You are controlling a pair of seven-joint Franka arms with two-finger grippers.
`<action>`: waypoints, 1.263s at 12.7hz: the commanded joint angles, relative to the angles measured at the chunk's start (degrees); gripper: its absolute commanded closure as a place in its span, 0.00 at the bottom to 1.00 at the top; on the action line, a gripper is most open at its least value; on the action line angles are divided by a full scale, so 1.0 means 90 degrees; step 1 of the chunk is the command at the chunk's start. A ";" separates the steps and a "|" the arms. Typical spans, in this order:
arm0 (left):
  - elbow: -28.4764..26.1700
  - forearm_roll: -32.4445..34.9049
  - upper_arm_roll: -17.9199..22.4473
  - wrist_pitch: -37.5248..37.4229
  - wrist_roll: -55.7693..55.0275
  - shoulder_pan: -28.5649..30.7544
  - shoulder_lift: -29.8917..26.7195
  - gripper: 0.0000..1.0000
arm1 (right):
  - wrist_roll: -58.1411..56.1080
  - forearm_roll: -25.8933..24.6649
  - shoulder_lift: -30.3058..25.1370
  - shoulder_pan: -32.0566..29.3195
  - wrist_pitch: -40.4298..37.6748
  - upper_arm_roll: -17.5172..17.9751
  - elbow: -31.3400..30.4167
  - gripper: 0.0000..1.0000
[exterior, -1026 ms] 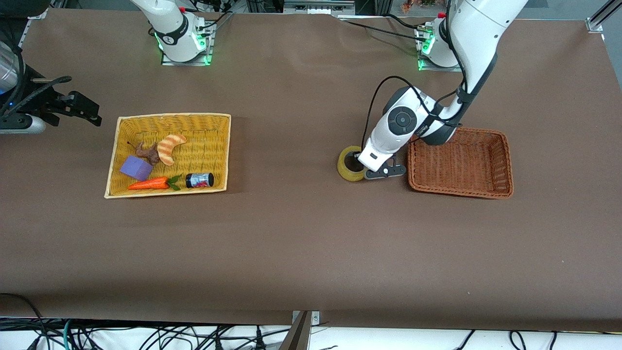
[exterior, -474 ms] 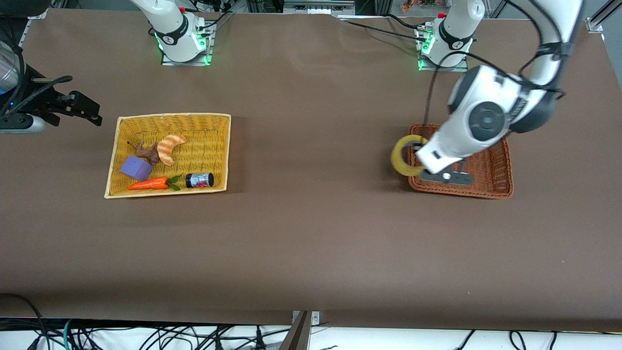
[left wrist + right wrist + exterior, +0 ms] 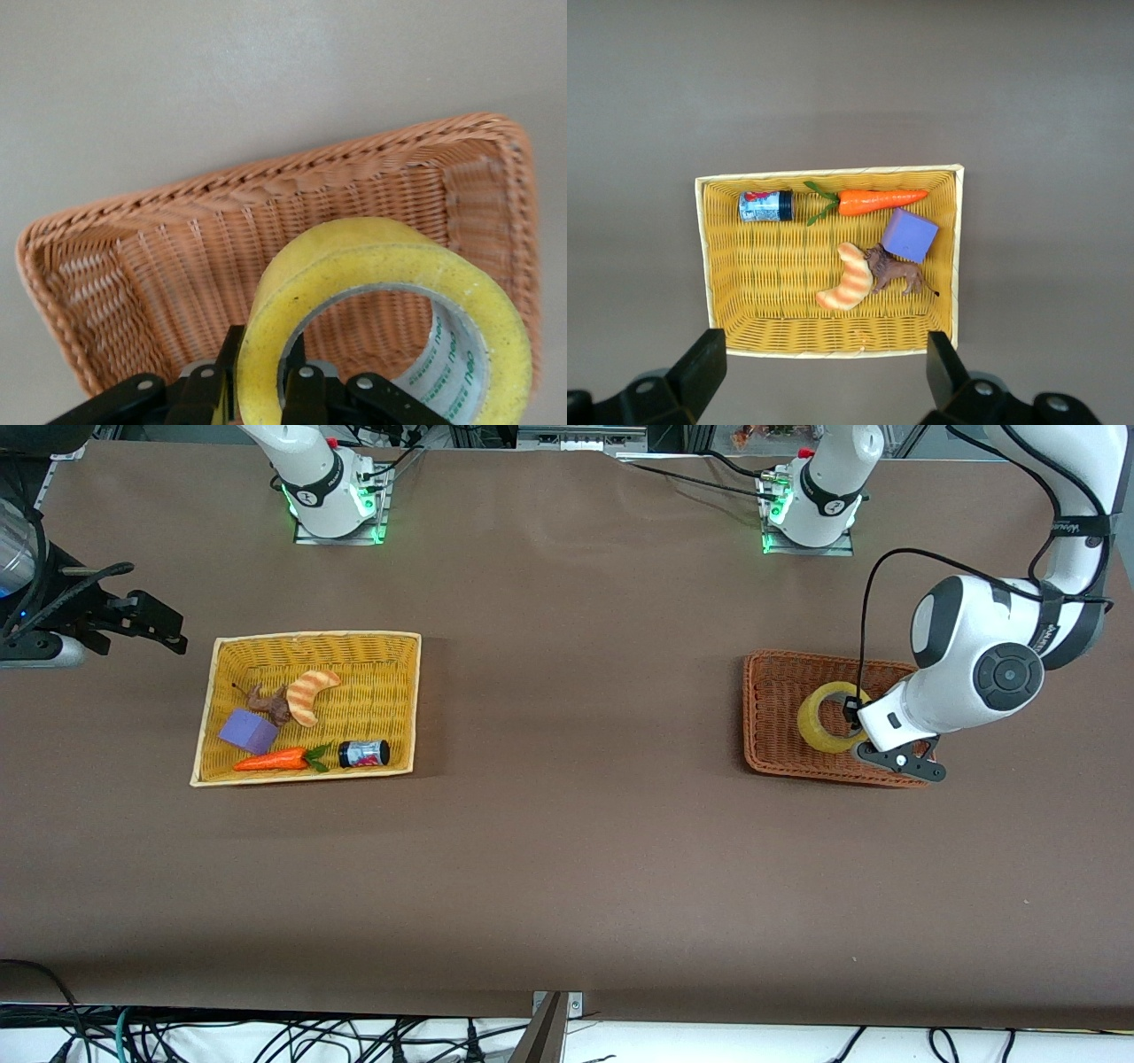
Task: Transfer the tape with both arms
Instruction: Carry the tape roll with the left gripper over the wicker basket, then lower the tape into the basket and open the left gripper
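- Left gripper: jaws clamped on the tape, pinching its wall, held over the brown basket for release.
- Right gripper: jaws spread, empty, waiting above the yellow basket.

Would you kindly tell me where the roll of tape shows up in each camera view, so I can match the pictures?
Front view: the tape hangs over the brown basket, clamped by the left gripper.
Left wrist view: tape fills the foreground, the jaws pinching its wall.
Right wrist view: not in it; only the yellow basket shows.
Shared landmark: the brown basket.
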 commanded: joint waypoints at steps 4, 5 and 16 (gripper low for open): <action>-0.1482 0.0238 0.0246 0.2147 0.0419 -0.0047 -0.0089 1.00 | -0.0058 -0.0026 0.0013 0.0016 -0.0129 0.0017 0.0132 0.00; -0.1580 0.0269 0.0246 0.2382 0.0419 0.0001 -0.0021 1.00 | -0.0039 -0.0016 0.0013 0.0025 -0.0138 0.0017 0.0123 0.00; -0.1241 0.0250 0.0227 0.2408 0.0389 0.0051 0.0284 0.02 | -0.0049 -0.0036 0.0013 0.0025 -0.0138 0.0017 0.0123 0.00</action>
